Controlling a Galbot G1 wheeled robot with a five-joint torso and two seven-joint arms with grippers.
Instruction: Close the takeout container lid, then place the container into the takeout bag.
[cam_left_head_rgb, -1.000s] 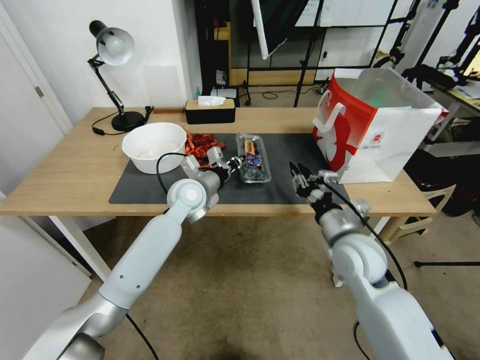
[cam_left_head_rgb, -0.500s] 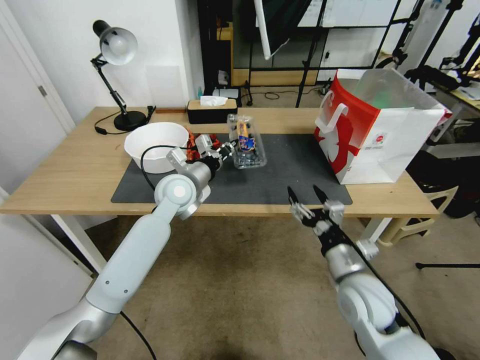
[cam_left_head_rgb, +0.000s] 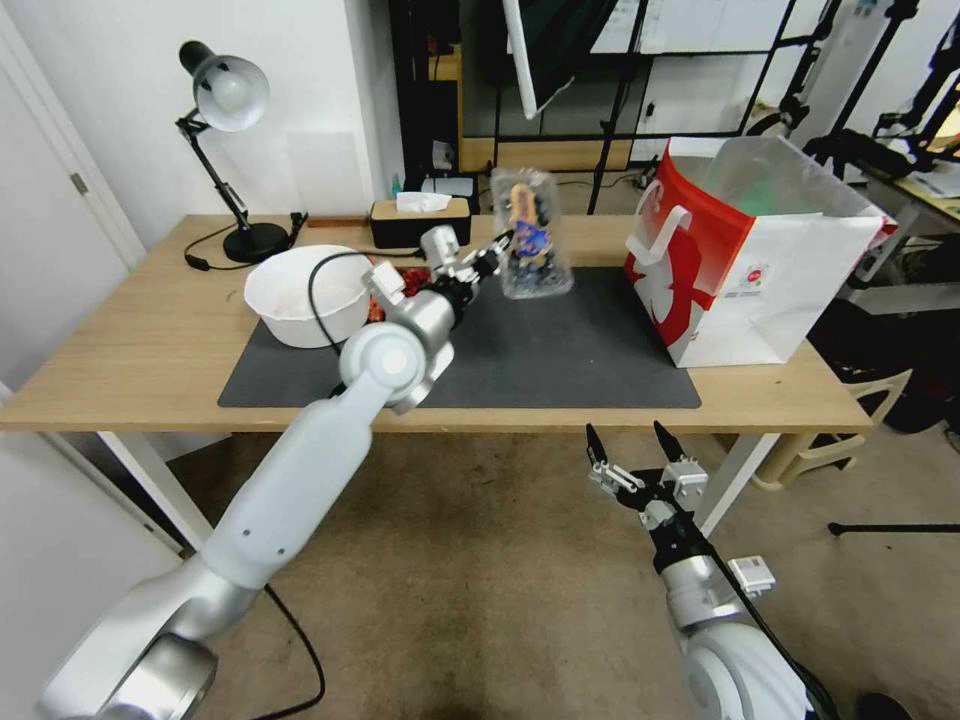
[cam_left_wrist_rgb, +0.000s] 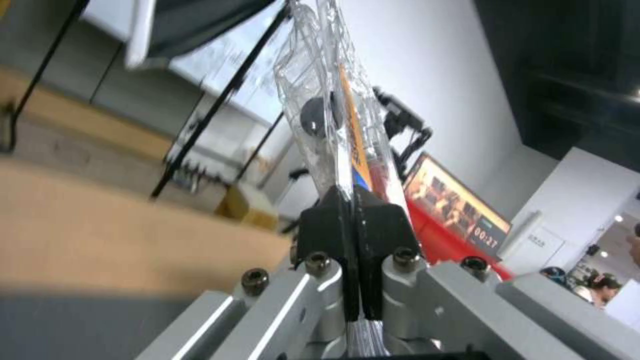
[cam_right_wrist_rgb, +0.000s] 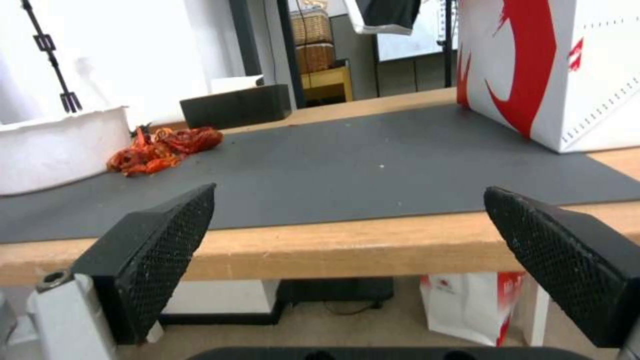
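Takeout container (cam_left_head_rgb: 533, 238) between left gripper (cam_left_head_rgb: 497, 250) fingers (cam_left_wrist_rgb: 350, 220)

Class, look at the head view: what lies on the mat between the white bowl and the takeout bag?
Red scraps beside the white bowl; onward to the takeout bag the mat lies bare, under the lifted takeout container.

Your left gripper (cam_left_head_rgb: 497, 250) now holds the small clear plastic blueberry clamshell (cam_left_head_rgb: 532, 247) lifted off the mat, while your right gripper (cam_left_head_rgb: 630, 445) draws back in front of the table edge
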